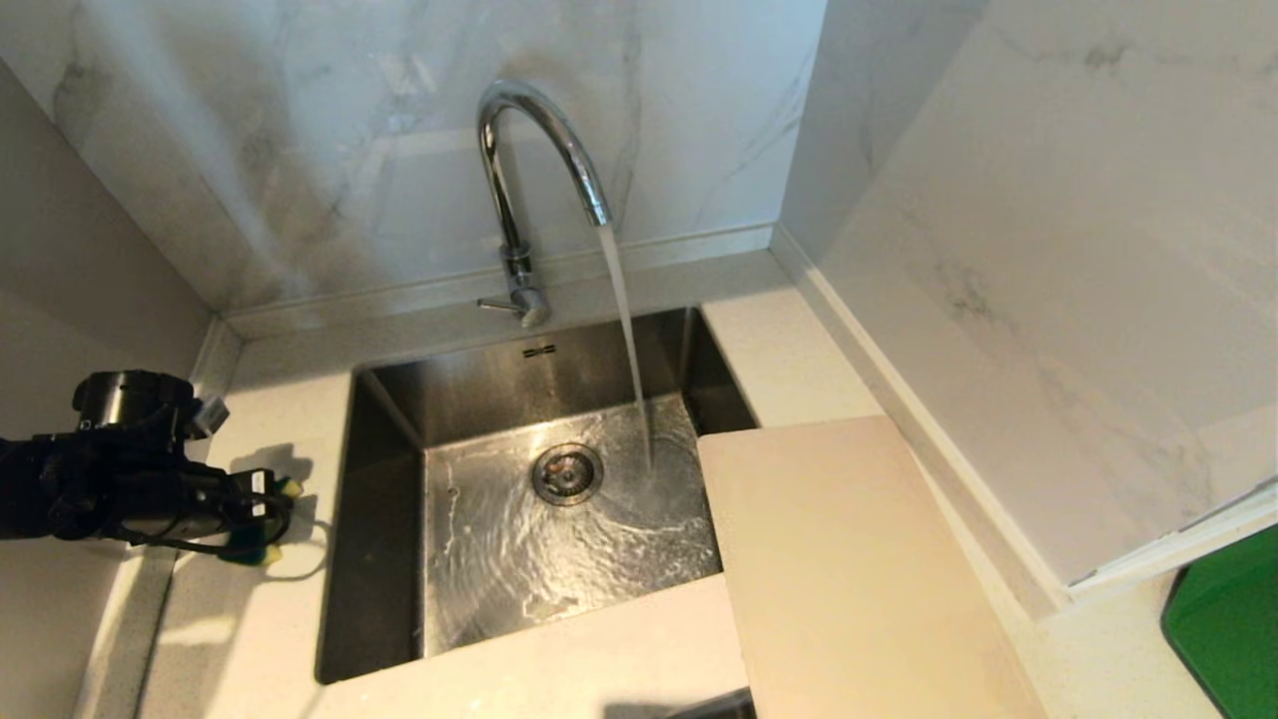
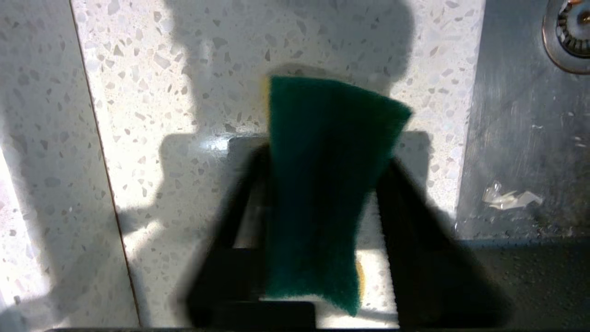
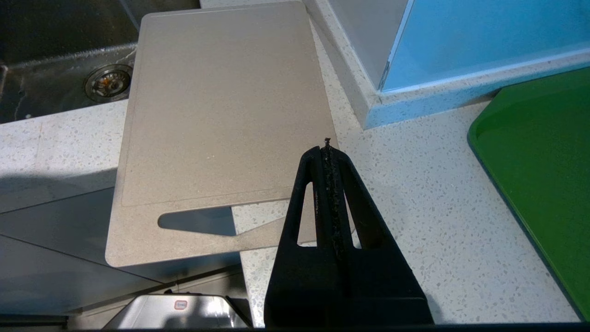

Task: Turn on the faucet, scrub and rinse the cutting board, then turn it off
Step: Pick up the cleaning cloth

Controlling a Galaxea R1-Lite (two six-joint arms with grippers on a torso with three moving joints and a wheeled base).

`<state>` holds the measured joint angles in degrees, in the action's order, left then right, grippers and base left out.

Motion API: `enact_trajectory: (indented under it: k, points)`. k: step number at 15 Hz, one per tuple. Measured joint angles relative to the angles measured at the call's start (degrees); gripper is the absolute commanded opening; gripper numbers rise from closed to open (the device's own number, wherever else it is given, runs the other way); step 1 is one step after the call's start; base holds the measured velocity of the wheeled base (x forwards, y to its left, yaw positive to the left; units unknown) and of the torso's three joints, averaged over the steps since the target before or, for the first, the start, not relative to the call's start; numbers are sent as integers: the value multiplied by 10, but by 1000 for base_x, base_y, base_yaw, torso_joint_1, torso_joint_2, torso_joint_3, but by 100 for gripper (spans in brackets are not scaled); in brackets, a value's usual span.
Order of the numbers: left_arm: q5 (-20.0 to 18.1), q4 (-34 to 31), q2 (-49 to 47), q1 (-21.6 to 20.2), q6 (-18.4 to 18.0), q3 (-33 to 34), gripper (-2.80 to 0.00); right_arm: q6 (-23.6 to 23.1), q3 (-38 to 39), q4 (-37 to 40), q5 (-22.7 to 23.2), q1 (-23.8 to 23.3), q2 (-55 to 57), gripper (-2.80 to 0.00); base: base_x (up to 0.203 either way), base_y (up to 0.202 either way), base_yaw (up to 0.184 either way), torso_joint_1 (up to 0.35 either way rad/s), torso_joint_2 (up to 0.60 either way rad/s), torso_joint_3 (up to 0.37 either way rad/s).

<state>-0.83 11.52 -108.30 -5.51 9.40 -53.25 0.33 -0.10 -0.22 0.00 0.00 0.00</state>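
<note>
The pale speckled stone table [image 1: 559, 669] carries everything shown; its square stainless-steel sink [image 1: 519, 519] is set into the middle. To the sink's right lies the large thin cream-beige rectangular cutting board [image 1: 849, 569], flat on the table with one corner overhanging the basin; the right wrist view shows its elongated handle slot [image 3: 198, 221] at the near end, past the table's front edge. A dark green flat tray [image 1: 1228, 629] sits well apart at the far right. Behind the sink stands the tall shiny chrome gooseneck faucet [image 1: 519, 170], already running: its stream of water [image 1: 627, 340] lands just right of the round metal drain [image 1: 566, 472], near the board's overhanging corner but not on it.

Your left hand [image 1: 262, 514] is at the sink's left rim, its fingers closed partway on the small green-and-yellow sponge [image 2: 322, 193], which bulges between them. Your right hand [image 3: 328, 152] hovers over the board's near right edge, fingers pressed fully together and holding nothing.

For the scrubbing step, judge the grip secure before lifting, carry the sponge across the basin, and press its green face flat on the board. The board will likely slide under pressure; steady it, or shift it beneath the stream.
</note>
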Motion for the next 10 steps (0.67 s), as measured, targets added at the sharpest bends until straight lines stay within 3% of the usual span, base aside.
enact_trajectory:
  k: [10]
  points:
    - [-20, -15, 39, 11, 1, -5, -280, 0, 0, 0, 0, 0, 0, -280, 0, 0, 0, 0, 0, 0]
